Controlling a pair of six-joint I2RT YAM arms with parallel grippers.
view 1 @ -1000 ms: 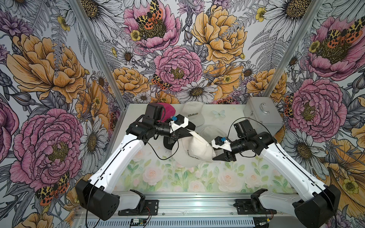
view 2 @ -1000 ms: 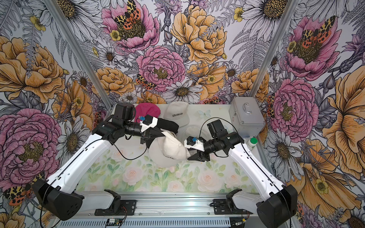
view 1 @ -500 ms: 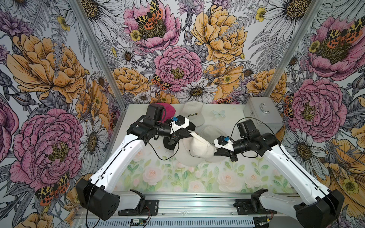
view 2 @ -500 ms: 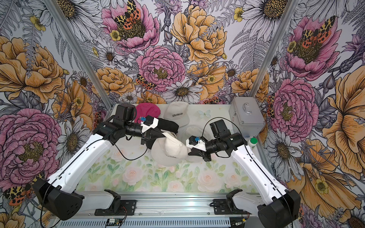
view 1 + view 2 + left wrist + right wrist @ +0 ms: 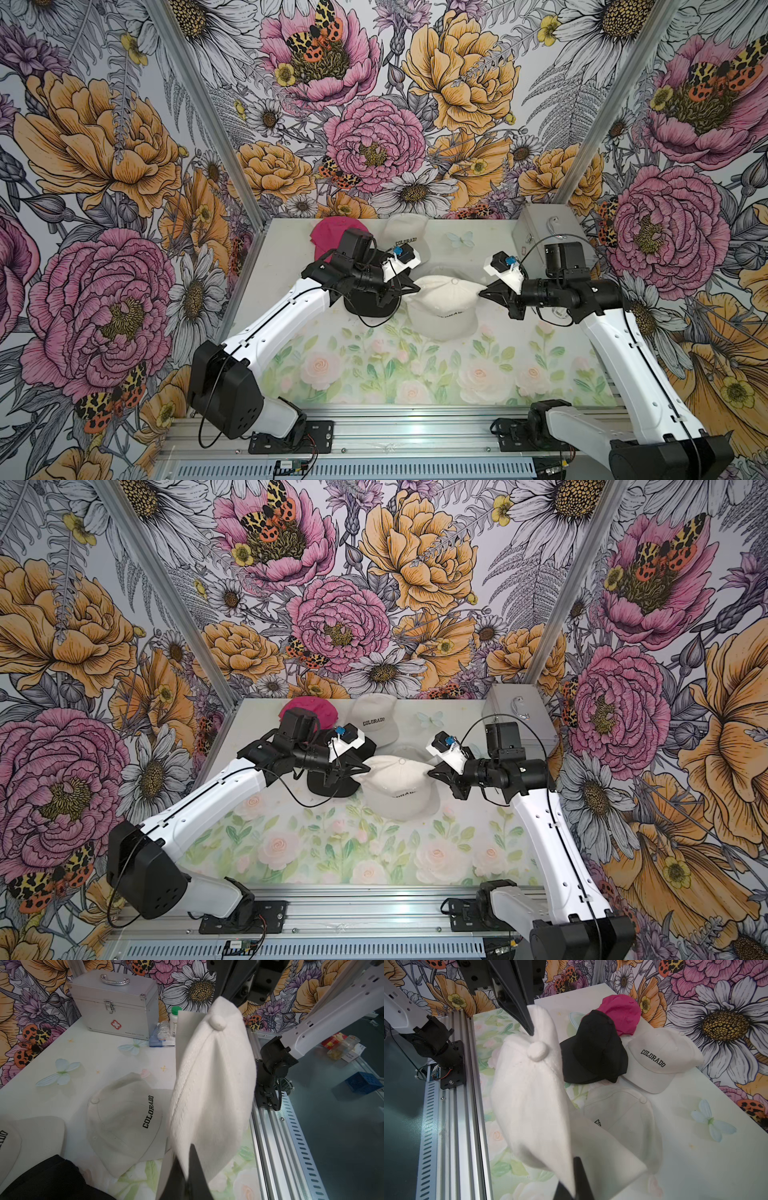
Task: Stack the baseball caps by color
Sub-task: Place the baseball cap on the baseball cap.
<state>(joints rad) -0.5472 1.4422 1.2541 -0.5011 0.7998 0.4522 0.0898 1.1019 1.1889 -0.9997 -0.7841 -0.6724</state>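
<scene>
A cream cap point(image 5: 444, 291) point(image 5: 395, 773) hangs stretched between my two grippers above the table. My left gripper point(image 5: 409, 286) point(image 5: 188, 1167) is shut on one end of its crown. My right gripper point(image 5: 482, 293) point(image 5: 575, 1178) is shut on the opposite end. Under it lies a second cream cap point(image 5: 442, 328) point(image 5: 124, 1124) with COLORADO lettering. A third cream cap point(image 5: 405, 235) point(image 5: 660, 1059) sits at the back. A black cap lies under my left wrist. A hot pink cap point(image 5: 328, 235) point(image 5: 620, 1009) lies behind it.
A silver metal case point(image 5: 540, 232) point(image 5: 114, 1003) stands at the back right corner. Beside it are a white bottle with a green lid point(image 5: 175, 1016) and a blue-and-white packet point(image 5: 162, 1036). The aluminium rail point(image 5: 415, 432) runs along the front edge.
My right gripper went from open beside the cream cap to shut on it. Both arms have drawn apart, the right one rising and the left one sinking, so the cap now hangs taut between them.
</scene>
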